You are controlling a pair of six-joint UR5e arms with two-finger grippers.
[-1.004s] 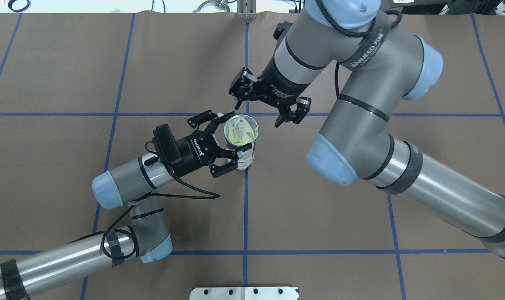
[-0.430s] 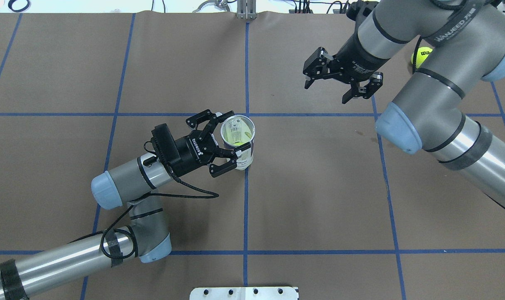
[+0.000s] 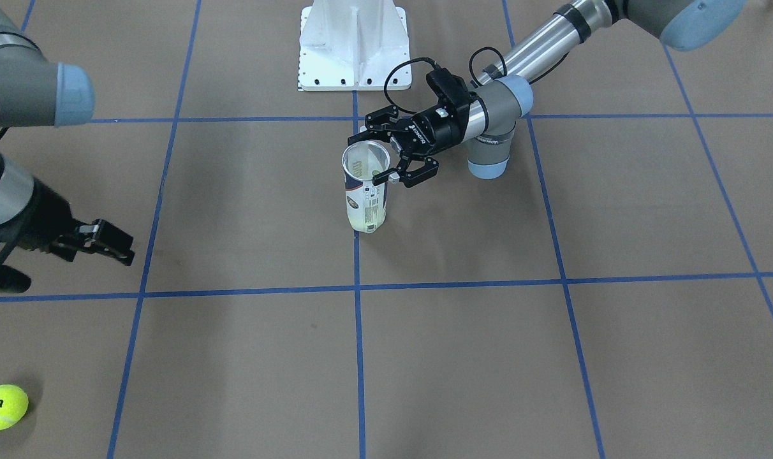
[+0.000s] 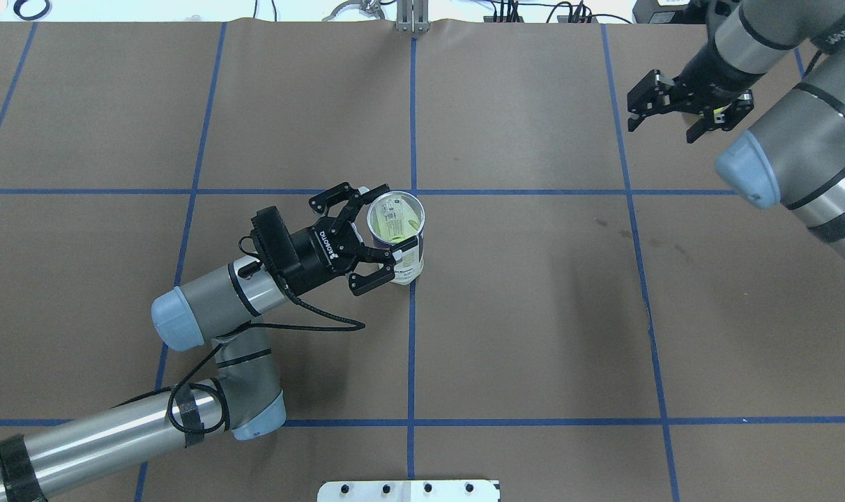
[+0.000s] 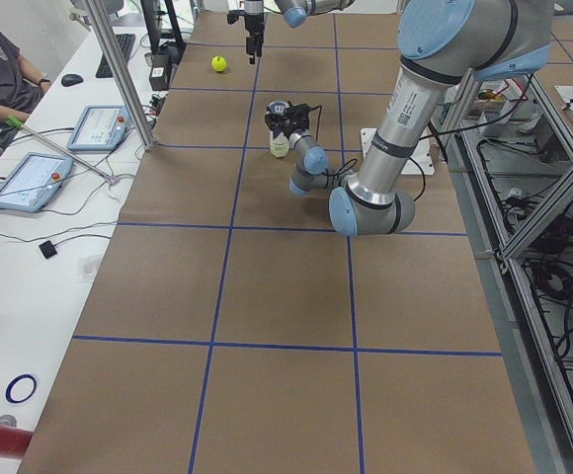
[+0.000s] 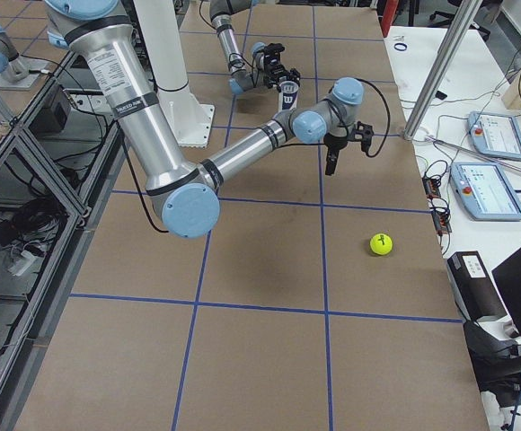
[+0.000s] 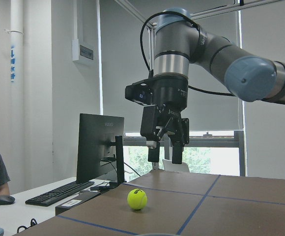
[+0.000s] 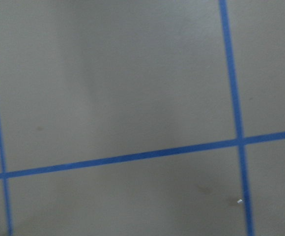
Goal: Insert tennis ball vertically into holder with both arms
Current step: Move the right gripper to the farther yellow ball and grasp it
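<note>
Steadying the holder [image 3: 364, 197] upright at mid-counter [image 4: 534, 314], with the left hand [image 4: 384, 233] clenched around its upper wall. Showing yellow-green at the bottom, probably one ball already seated. Hovering the right hand [image 4: 663, 129], spread and empty, above the far right corner, off to one side of a loose tennis ball [image 3: 0, 408]. Judging the job partly done, leaving that ball's pick-up and drop down the open mouth.

Clear glossy plastic holder [image 3: 365, 199]; matt table cover [image 4: 534, 314], prob. paper
</note>
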